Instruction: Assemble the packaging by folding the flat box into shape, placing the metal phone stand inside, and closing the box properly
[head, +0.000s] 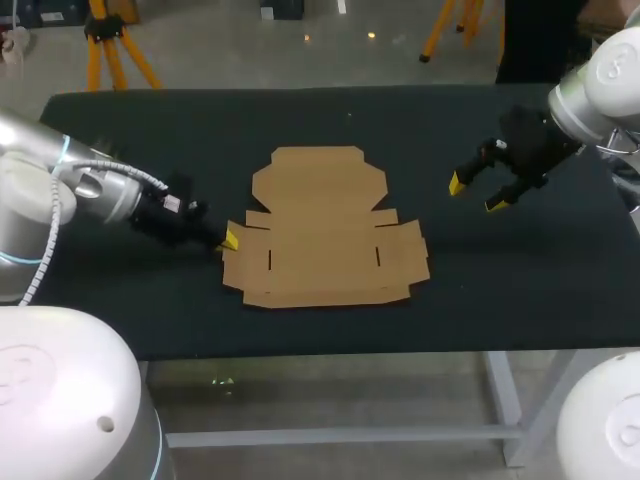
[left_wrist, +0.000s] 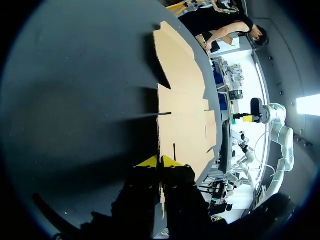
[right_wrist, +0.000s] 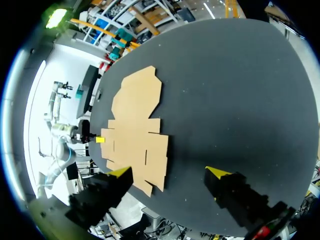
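Head cam: the flat box (head: 325, 235) lies unfolded, brown cardboard, roughly in the middle of the black surface (head: 150, 130). The narrower panel w/ angled corners points to 12 o'clock, and the wider part w/ the side flaps sits toward 6. There are two short slits in that wider part, one toward each side flap. The left arm (head: 90, 190) comes in from 9 o'clock, low over the surface, w/ the left pincer (left_wrist: 159, 161) right at the outer edge of the box's 9 o'clock flap. In its own wrist cam the two yellow tips sit v. close together w/ the cardboard edge running between them. Doesn't look clamped on that flap edge imo, though the angle's poor so not 100% sure. The right arm (head: 600, 90) comes in from about 2 o'clock. The right pincer (head: 476, 195) hangs above bare surface at the box's 3 o'clock side, well apart from it. Its fingers are spread wide w/ nothing between them, and the tips point toward the box. From the right wrist cam the whole box shows ahead of the spread fingers, lying flat.
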